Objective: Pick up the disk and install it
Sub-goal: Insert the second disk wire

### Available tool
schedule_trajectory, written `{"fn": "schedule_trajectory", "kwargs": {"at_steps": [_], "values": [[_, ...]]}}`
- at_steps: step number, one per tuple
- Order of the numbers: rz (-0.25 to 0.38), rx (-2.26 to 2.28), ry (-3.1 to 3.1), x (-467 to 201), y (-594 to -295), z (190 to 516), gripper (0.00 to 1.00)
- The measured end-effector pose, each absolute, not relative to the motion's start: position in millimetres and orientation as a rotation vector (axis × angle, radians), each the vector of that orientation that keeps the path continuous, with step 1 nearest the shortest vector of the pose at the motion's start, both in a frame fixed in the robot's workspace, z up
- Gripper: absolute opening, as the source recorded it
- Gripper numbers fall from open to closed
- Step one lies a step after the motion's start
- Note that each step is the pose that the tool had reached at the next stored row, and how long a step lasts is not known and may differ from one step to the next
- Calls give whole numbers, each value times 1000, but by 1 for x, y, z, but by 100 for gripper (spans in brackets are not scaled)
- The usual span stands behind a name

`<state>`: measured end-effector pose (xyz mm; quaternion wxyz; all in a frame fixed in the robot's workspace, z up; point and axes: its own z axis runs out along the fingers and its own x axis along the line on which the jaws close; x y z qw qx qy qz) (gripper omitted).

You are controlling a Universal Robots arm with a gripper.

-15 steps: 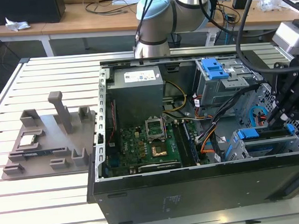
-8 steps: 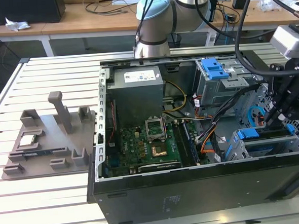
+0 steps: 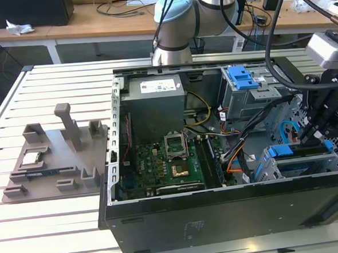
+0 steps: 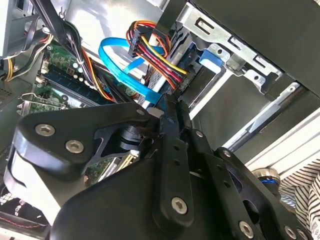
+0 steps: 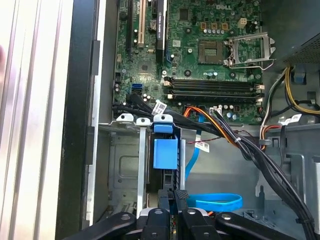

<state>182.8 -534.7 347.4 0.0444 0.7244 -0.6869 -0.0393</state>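
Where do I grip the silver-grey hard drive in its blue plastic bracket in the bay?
Take the hard drive by its blue bracket end, across the thin faces, from the bay's open side, where the gripper is. It stands on edge beside the metal bay rail, probably leaving just that end free.

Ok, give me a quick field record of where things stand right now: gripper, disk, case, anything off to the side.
gripper: inside the open computer case, above the drive cage on the exterior view's right
disk: blue bracket seated in the drive cage slot, in front of the gripper in the first wrist view
jaws: close together by the bracket; grip cannot be told
side item: grey fixture tray on the table, exterior view's left
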Motion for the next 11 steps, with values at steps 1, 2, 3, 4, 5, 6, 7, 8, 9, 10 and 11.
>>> {"fn": "schedule_trajectory", "kwargs": {"at_steps": [1, 2, 3, 4, 5, 6, 7, 8, 9, 10, 11], "values": [[-120, 2214, -2099, 183, -535, 347, 16], [-120, 2213, -2099, 183, -535, 346, 16], [-120, 2213, -2099, 183, -535, 345, 16], [-120, 2213, -2099, 183, -535, 344, 16], [-120, 2214, -2099, 183, -535, 344, 16], [-120, 2214, -2099, 183, -535, 343, 16], [-120, 2214, -2099, 183, -535, 342, 16], [-120, 2213, -2099, 183, -535, 341, 16], [-120, 2213, -2099, 183, -535, 339, 16], [-120, 2213, -2099, 183, -535, 339, 16], [-119, 2213, -2099, 183, -535, 338, 16]]}}
